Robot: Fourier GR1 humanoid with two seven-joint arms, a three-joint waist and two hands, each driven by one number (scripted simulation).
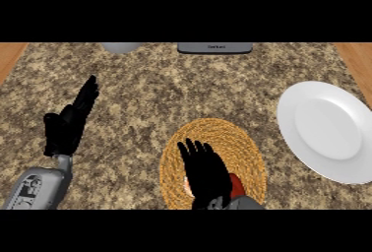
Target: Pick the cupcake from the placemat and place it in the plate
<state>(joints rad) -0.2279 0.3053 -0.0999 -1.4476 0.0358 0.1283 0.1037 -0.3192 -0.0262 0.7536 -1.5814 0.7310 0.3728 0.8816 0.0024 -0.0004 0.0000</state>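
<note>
The cupcake (234, 186) was seen low-centre on the placemat (247, 147), directly beneath the right hand (203, 170), whose straight fingers held nothing; the plate (327, 130) lay at right.

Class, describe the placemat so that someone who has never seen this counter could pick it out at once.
Start from the speckled stone counter and find the white plate at its right. Just left of the plate and nearer the robot lies the placemat, partly under the right hand. It is the only woven, orange-brown round thing there; the plate is smooth and white.
</note>
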